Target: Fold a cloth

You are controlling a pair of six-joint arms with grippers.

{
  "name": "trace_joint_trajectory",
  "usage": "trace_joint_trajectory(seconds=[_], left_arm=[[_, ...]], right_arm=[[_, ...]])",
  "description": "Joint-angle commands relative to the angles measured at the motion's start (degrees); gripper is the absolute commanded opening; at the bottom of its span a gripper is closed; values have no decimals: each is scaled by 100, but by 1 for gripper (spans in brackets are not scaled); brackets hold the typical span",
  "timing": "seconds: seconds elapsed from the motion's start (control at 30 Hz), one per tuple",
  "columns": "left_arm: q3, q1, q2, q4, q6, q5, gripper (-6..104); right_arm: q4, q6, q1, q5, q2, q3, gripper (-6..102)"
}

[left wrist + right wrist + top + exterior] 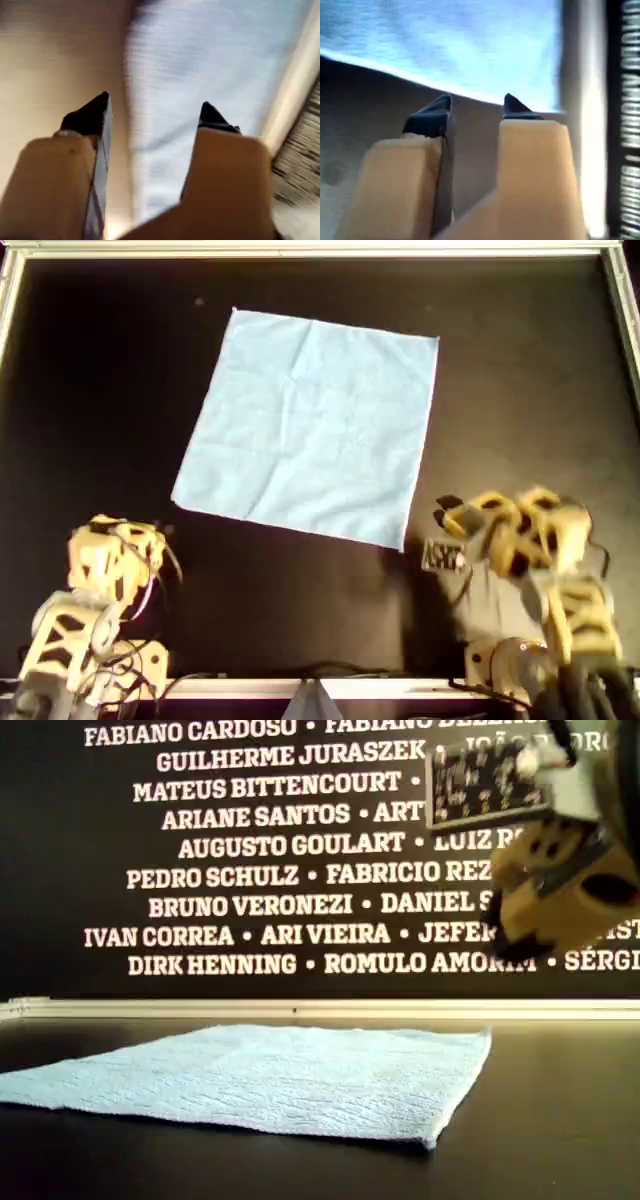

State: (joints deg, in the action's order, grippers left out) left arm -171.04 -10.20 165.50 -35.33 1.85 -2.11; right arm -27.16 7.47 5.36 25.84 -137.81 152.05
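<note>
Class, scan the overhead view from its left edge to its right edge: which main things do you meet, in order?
Pale yellow robot arm at the lower left → thin pale sky-blue square cloth, lying flat and unfolded → pale yellow robot arm at the lower right.

— Home or lab?
— Looks like a robotics lab or demo stand. Black table (110, 390) framed by a pale metal rim (320, 248), fenced like a test bench.
— Anything else?
— Black wall (60, 870) printed with rows of people's names in white capitals, like a credits board. 2 yellow arms (100, 580) mounted at the table's edge, wiring exposed.
</note>
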Motion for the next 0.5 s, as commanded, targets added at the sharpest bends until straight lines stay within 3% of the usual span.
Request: trace_joint_trajectory(seconds=[0.0, 0.13, 0.2, 0.27, 0.47], left_arm=[[686, 44, -984, 18, 44, -53, 63], [1380, 44, -2470, 18, 44, -229, 63], [1731, 53, -3067, 18, 44, -387, 64], [1995, 97, -3428, 26, 44, -475, 64], [2206, 88, -3524, 123, 44, -404, 64]], right_arm=[[158, 44, 35, 167, 1626, -1134, 41], [62, 44, 325, 835, 1881, -1274, 41], [-229, -26, 527, 1020, 1872, -1354, 41], [-378, -44, 554, 1063, 1898, -1371, 41], [-396, 0, 448, 1134, 1890, -1477, 43]])
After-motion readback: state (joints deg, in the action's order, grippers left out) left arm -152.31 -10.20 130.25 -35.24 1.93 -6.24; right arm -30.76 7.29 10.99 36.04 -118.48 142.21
